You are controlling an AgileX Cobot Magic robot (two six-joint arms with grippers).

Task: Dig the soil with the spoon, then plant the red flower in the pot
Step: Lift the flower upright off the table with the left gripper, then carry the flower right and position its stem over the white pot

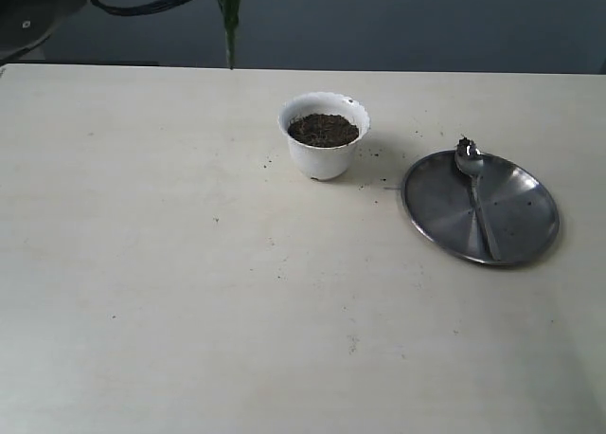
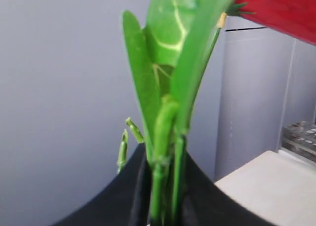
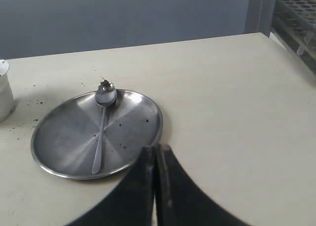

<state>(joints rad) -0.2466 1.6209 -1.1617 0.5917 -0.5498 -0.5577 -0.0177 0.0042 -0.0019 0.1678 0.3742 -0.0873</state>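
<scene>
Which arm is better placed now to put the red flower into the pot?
Left. The left gripper is closed on the stems of the red flower, and the pot of soil stands unobstructed. The right gripper is shut and empty, near the plate holding the spoon.

On my left wrist view the red flower is blurred, its bloom cut by the frame's corner; the right wrist view clips the pot at its edge.
</scene>
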